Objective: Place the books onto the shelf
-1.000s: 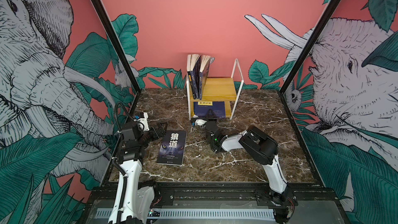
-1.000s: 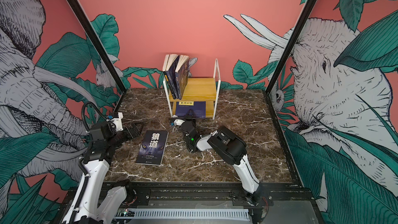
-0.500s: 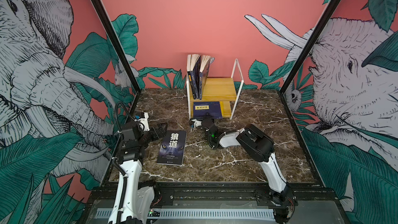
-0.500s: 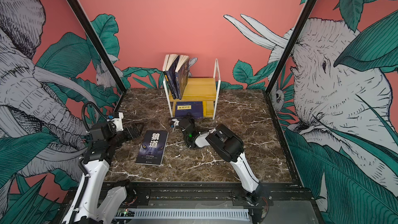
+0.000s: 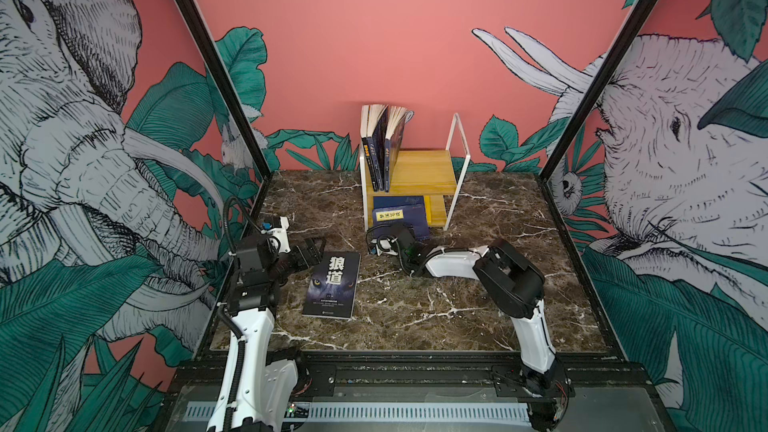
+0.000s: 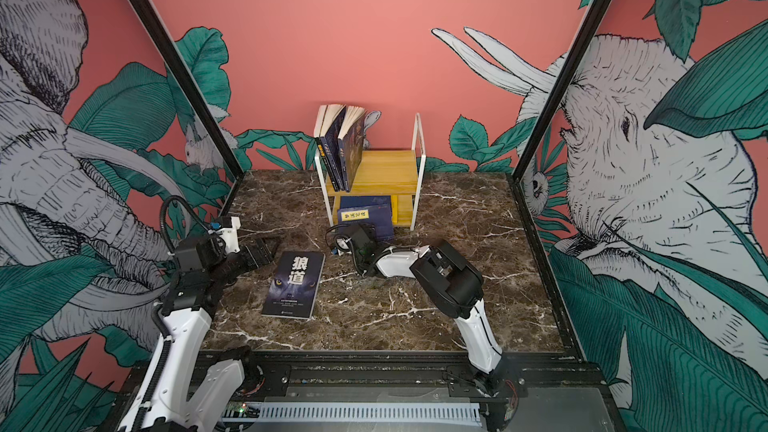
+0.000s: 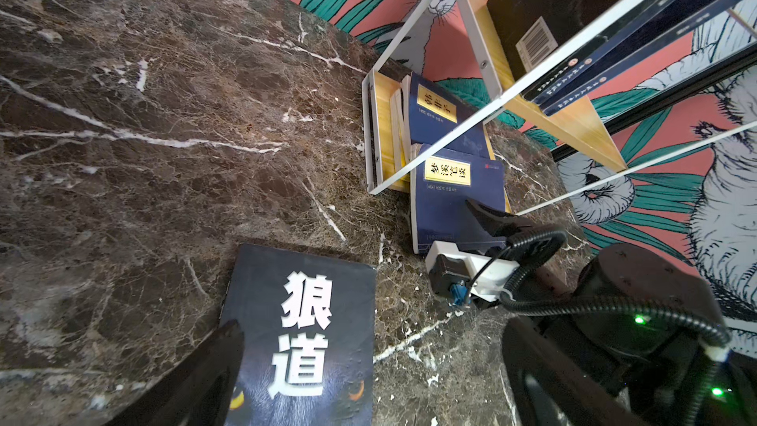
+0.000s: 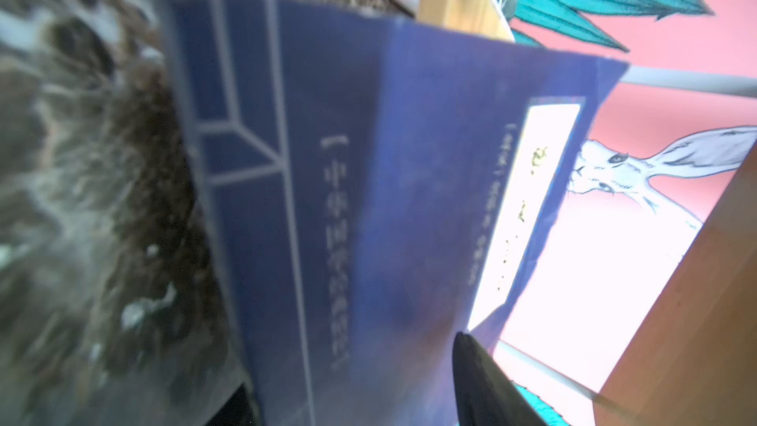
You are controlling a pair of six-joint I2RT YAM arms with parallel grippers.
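The shelf [image 5: 424, 168] [image 6: 386, 168] [image 7: 573, 124] stands at the back of the marble table. Three books [image 5: 380, 147] [image 6: 340, 147] stand upright on its top board. On the lower board lies a navy book [image 7: 434, 108]. A second navy book with a yellow label [image 5: 401, 218] [image 6: 365, 218] [image 7: 454, 194] [image 8: 348, 198] lies over it and juts out in front. My right gripper [image 5: 395, 234] [image 6: 357, 234] [image 8: 356, 399] is at that book's near end, jaws apart. A black wolf-eyes book [image 5: 332, 284] [image 6: 293, 284] [image 7: 303, 342] lies flat. My left gripper [image 5: 309, 249] [image 6: 259, 249] [image 7: 377, 395] is open beside it.
Black frame posts [image 5: 208, 64] and mural walls close in the table on the left, right and back. The white wire side of the shelf [image 5: 457, 160] rises on its right. The table's front rail [image 5: 395, 357] runs along the near edge.
My right gripper moved toward the shelf, leaving the labelled navy book jutting out in front of the lower board, and its jaws have come apart. The left arm and the black book have not moved.
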